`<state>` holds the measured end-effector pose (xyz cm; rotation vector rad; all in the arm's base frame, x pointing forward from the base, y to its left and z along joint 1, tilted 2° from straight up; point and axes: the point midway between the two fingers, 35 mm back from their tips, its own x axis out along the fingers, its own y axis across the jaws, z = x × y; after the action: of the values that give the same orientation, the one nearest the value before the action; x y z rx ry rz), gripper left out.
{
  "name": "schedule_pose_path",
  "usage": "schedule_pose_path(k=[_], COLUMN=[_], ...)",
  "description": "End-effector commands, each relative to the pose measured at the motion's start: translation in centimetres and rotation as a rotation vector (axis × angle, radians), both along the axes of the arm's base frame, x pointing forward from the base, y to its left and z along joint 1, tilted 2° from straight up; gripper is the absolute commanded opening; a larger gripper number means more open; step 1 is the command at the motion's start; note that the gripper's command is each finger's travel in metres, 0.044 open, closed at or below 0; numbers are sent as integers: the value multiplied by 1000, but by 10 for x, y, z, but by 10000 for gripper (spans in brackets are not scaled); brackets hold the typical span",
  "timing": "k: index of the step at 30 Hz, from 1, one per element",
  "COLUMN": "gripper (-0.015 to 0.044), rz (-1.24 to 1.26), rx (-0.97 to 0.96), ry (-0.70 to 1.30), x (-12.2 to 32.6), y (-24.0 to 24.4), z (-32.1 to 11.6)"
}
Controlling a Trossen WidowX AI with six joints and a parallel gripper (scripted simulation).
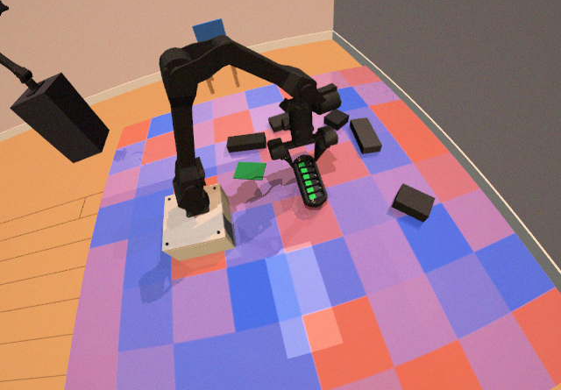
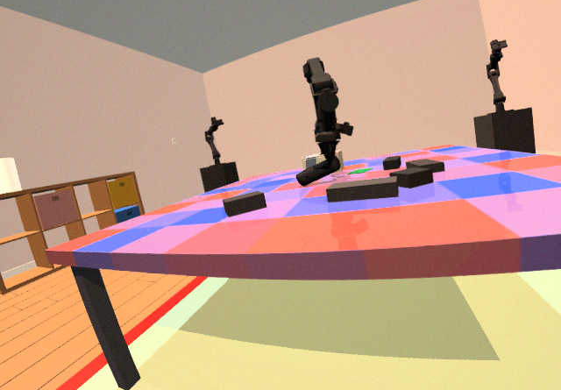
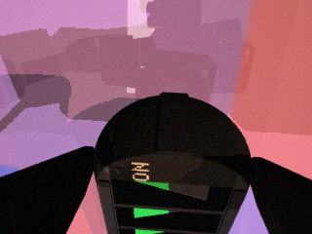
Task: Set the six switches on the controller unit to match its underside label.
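Observation:
The dark controller unit (image 1: pixel 316 199) (image 2: pixel 312 175) (image 3: pixel 171 127) is held by one end. In the exterior view it is tilted, with its gripped end raised and its far end lower. My gripper (image 1: pixel 304 159) (image 3: pixel 171 161) is shut on the unit, with one finger against each long side near its rounded end. The switch face is turned up toward the top camera and shows a column of green halves. The wrist view shows the ON marking and the nearest green halves; the rest of the row is cut off. The underside label is hidden.
Dark blocks lie beyond the unit: one long block (image 1: pixel 245 142), another (image 1: pixel 365 135) (image 2: pixel 362 189) and a small one (image 1: pixel 336 119). Another block (image 1: pixel 413 202) (image 2: pixel 244 203) lies to the right. A flat green square (image 1: pixel 249 170) (image 2: pixel 360 171) lies between the unit and the pale arm base (image 1: pixel 195 236).

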<state>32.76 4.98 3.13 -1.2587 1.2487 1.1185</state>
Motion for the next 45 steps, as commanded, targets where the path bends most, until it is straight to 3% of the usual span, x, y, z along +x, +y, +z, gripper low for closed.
schedule_pose_path(k=[1,45], gripper=[335,335], rz=[0,4], rx=[6,84], ry=[-14,-17], x=[2,-3], y=[-4,-29], z=[7,29])
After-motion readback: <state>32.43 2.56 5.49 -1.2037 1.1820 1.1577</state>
